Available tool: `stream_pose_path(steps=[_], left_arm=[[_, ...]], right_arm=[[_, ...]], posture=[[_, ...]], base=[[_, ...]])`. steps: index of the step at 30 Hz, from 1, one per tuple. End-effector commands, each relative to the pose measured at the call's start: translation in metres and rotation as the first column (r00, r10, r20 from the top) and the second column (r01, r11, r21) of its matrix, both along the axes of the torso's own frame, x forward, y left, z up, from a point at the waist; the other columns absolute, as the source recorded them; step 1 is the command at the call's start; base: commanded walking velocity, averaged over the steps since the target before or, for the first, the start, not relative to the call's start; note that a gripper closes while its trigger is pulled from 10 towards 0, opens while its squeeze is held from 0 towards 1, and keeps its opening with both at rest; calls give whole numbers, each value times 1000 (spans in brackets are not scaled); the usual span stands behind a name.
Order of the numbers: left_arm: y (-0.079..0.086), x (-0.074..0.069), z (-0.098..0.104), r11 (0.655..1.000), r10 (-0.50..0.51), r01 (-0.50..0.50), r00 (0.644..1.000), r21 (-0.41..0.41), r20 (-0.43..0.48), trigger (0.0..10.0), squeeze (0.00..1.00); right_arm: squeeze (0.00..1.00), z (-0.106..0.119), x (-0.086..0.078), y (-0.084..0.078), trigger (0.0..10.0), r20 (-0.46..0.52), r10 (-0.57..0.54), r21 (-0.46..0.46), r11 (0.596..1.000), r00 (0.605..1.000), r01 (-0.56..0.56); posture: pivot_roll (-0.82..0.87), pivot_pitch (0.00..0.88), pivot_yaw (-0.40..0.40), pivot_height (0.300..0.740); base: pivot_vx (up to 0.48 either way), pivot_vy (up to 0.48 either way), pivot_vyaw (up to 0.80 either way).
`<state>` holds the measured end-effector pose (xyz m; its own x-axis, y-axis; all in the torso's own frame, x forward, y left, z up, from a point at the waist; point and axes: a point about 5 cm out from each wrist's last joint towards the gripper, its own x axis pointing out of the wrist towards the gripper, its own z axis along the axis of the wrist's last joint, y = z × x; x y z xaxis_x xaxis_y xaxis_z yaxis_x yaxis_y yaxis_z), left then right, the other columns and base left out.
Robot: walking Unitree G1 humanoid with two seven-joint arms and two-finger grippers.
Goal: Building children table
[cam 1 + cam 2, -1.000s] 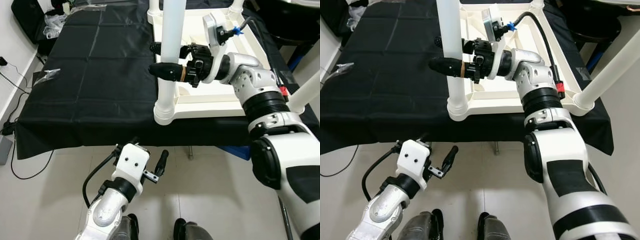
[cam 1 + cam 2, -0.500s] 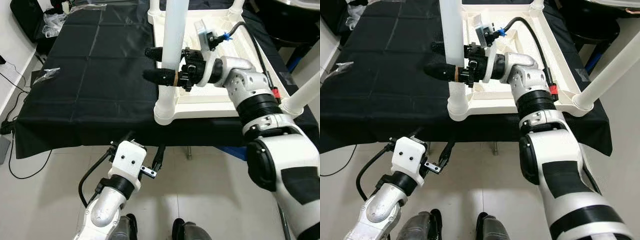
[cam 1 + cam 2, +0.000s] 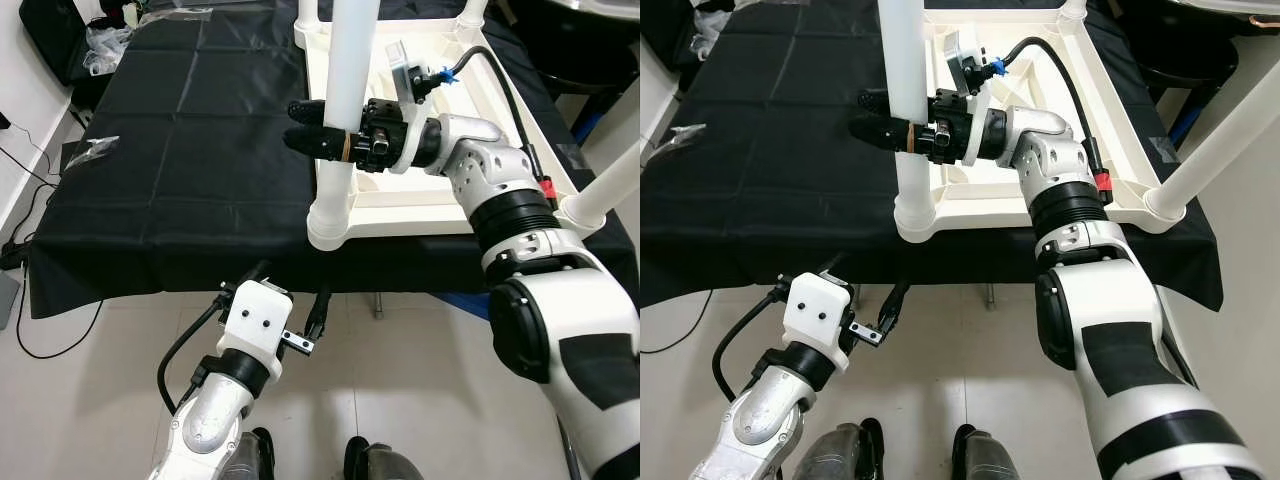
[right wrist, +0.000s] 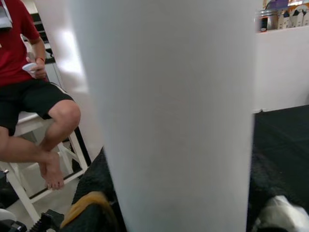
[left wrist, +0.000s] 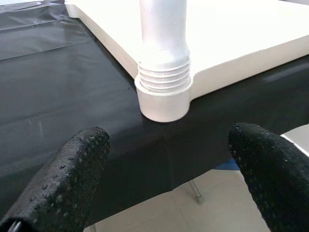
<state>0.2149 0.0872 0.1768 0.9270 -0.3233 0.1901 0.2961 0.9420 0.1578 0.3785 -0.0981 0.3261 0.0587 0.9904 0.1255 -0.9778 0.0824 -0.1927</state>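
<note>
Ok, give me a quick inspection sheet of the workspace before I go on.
Surface: black cloth over the bench.
Job's things: white tabletop upside down; near leg upright in its corner socket.
Clutter: plastic wrap at the cloth's left edge.
Grippers: right gripper has jaws around the leg; left gripper open, low, at the bench edge.
Cables: black cable on the floor.
Surroundings: seated person beyond.

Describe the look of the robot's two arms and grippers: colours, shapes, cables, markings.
Both arms are silver-white with rounded, segmented joints and black bands. The right gripper has two long black fingers, one with a tan band, a white camera block above the wrist, and a black cable with a blue connector; a red mark sits on the forearm. The left gripper has a white boxy wrist housing with two dark dots, a looping black cable, and dimpled black fingers.
</note>
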Motion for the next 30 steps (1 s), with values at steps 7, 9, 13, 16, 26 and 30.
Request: stream_pose_path(steps=[7,9,13,16,26,30], left_arm=[[0,-2,-5,1000,4,-4,1000,4,-25,10000,0],[0,-1,-5,1000,2,-2,1000,6,-23,10000,0],[1,0,-4,1000,3,-3,1000,8,-18,10000,0],[3,3,-2,1000,5,-5,1000,13,-6,10000,0],[8,11,0,999,15,-16,1000,28,8,10000,0],[11,13,1,999,22,-23,1000,34,12,10000,0]], right_arm=[[0,-4,0,0,0,-10,-2,4,1000,1000,2],[0,-4,1,-2,0,-2,-19,9,1000,1000,19],[0,-4,1,-4,0,12,-53,14,999,999,52],[0,-5,4,-13,0,43,-171,48,984,984,169],[0,-14,10,-29,0,15,-434,107,897,901,430],[0,-20,8,-27,0,-23,-519,125,846,854,518]], posture=[[164,250,-74,740],[165,252,-74,740],[163,253,-71,740],[157,254,-65,740],[156,255,-56,740],[153,256,-52,740]], base=[[0,0,0],[0,0,0],[0,0,0],[0,0,0],[0,0,0],[0,0,0]])
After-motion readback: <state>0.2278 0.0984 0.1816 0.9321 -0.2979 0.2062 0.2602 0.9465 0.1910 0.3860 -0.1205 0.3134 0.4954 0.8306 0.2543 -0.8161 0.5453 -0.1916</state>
